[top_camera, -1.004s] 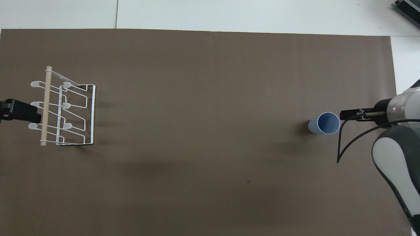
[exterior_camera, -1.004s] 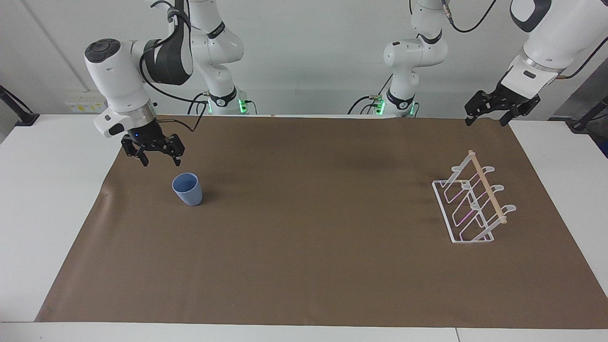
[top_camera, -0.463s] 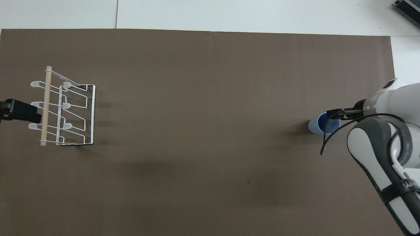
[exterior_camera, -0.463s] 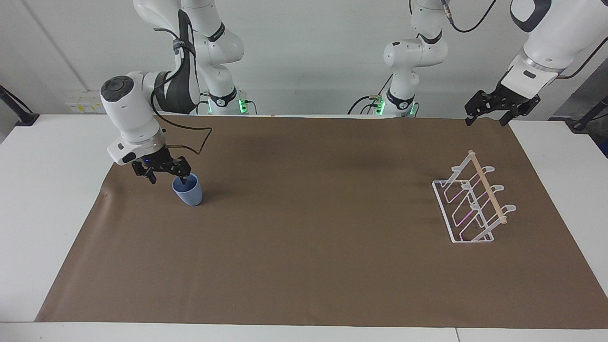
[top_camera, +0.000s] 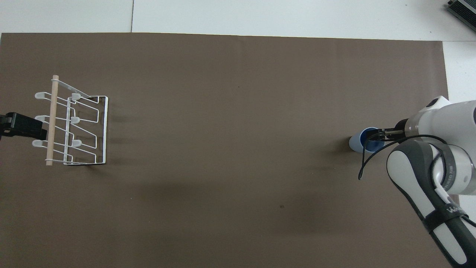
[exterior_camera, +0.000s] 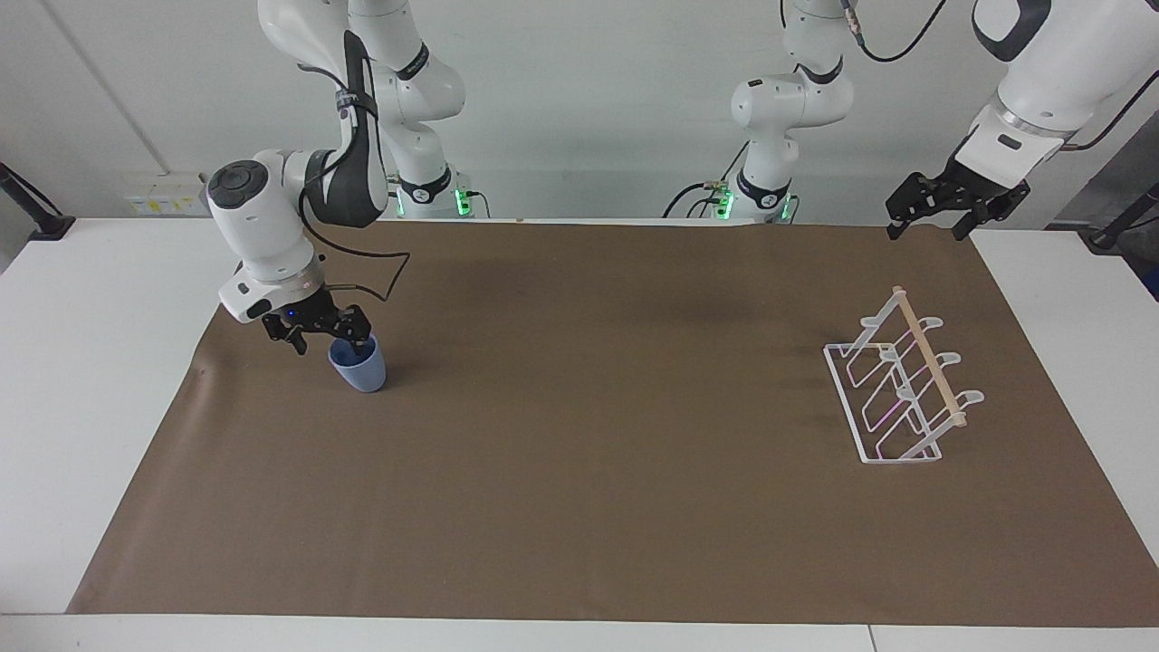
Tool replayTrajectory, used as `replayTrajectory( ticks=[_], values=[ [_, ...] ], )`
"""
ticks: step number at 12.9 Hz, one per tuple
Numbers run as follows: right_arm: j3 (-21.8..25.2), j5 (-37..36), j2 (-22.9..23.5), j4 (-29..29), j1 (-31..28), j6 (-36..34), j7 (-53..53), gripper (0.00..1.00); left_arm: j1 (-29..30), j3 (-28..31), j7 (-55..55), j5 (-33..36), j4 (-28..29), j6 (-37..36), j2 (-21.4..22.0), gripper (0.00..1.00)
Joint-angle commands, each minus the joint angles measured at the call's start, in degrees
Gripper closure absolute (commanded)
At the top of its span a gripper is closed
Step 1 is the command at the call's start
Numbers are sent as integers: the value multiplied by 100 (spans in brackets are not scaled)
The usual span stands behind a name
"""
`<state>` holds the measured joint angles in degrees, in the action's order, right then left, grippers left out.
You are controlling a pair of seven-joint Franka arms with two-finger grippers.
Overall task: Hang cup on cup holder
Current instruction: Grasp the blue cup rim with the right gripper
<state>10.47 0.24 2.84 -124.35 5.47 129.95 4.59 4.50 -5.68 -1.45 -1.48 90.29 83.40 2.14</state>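
The right gripper (exterior_camera: 328,343) stood spread at the rim of the cup (exterior_camera: 359,367) — upright on the brown mat (exterior_camera: 579,507) at the right arm's end. The cup holder (exterior_camera: 901,385) sat well apart, the left gripper (exterior_camera: 934,220) waiting above with fingers parted.

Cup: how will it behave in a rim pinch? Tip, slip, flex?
The cup looks like thin matte plastic, so probably light and a bit flexible at the rim. It tapers to a narrow base, so a sideways nudge from the right end effector at its rim could tip it. The matte wall likely grips fairly well.
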Motion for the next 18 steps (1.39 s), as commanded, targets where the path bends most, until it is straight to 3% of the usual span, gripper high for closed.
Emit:
replayTrajectory(
  ticks=[1, 8, 10, 16, 17, 18],
  values=[
    [7, 82, -91, -405, -37, 503, 147, 0, 33, -30, 48, 69, 147, -17, 137, 0],
    [7, 82, -65, -476, -55, 549, 103, 3, 33, -21, 48, 69, 147, -17, 137, 0],
    [16, 82, -65, -467, -55, 549, 112, 19, 33, -21, 48, 69, 147, -17, 146, 0],
    [16, 82, -65, -467, -55, 540, 103, 91, 33, -30, 48, 69, 147, -17, 137, 0],
    [16, 82, -65, -467, -55, 540, 94, 100, 33, -30, 48, 69, 147, -17, 137, 0],
    [16, 82, -65, -467, -55, 540, 94, 100, 33, -30, 48, 69, 147, -17, 137, 0]
  ],
)
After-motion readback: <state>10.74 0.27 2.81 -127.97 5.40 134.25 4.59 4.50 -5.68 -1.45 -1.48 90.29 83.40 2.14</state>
